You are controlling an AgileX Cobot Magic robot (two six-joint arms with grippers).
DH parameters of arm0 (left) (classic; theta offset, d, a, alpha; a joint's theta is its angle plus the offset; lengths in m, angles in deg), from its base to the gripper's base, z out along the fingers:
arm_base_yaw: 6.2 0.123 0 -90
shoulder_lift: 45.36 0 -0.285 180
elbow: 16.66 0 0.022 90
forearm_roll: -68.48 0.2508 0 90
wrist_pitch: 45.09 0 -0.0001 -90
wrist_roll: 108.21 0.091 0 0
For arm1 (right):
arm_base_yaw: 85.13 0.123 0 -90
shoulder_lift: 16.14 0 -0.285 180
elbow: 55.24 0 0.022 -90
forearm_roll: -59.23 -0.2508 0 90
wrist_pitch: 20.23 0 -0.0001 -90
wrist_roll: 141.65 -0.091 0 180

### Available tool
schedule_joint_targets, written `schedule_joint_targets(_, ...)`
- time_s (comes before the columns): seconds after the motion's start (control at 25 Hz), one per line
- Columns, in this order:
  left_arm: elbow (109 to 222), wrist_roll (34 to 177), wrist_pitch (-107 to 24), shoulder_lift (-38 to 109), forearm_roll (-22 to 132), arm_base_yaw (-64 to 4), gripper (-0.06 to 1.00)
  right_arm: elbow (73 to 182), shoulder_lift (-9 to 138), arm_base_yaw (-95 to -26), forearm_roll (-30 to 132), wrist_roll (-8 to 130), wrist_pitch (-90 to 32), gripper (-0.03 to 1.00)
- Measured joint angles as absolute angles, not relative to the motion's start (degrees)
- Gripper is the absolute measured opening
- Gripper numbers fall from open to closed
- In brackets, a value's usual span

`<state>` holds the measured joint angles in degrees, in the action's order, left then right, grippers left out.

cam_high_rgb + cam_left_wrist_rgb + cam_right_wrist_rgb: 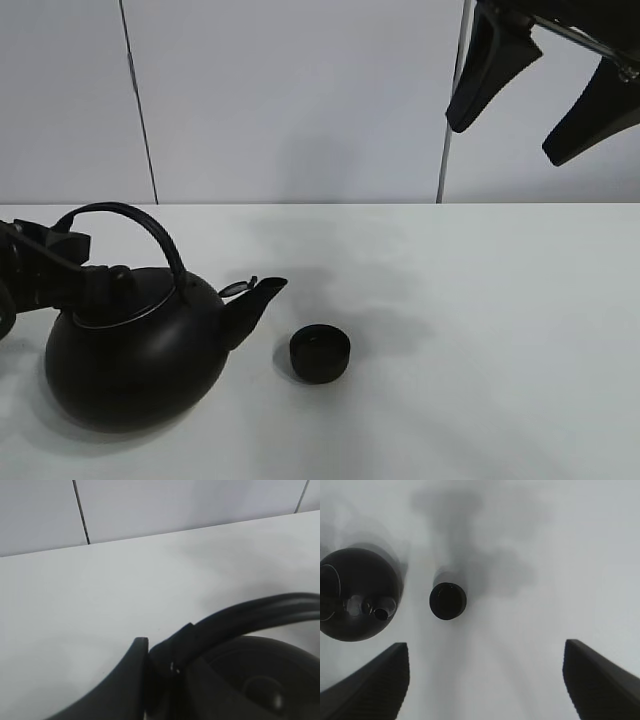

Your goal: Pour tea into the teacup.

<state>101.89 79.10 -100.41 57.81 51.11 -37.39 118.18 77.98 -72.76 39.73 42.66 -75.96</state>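
Kettle (130,350) comes nearest in the high view, a round black pot sitting upright on the white table (480,340), its spout (255,300) aimed toward the teacup (320,355) just beside it. That small black cup stands upright on the table, apart from the spout, and the right wrist view shows its inside dark and glossy; whether any tea is in it I cannot tell. At the kettle's arched handle (150,230) the left gripper (95,285) is clamped shut on the bar, as the left wrist view confirms with its fingers (135,670) pressed against it. Farther back and high above the table, the right gripper (545,85) hangs with fingers spread wide, holding nothing. Judging from this, the grasp is done, while lifting, tipping and pouring all remain.
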Motion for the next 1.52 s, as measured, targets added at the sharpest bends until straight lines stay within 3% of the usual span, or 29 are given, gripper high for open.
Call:
schedule_joint_targets(1.08, 102.1, 78.4, -97.7, 57.1, 56.2, -37.4, 0.11, 118.2, 78.0, -72.8, 39.7, 42.7, -76.0, 0.58)
schedule_joint_targets(1.52, 102.3, 74.5, -96.4, 57.0, 58.5, -37.5, 0.23, 118.2, 78.0, -72.8, 39.7, 42.7, -75.9, 0.58)
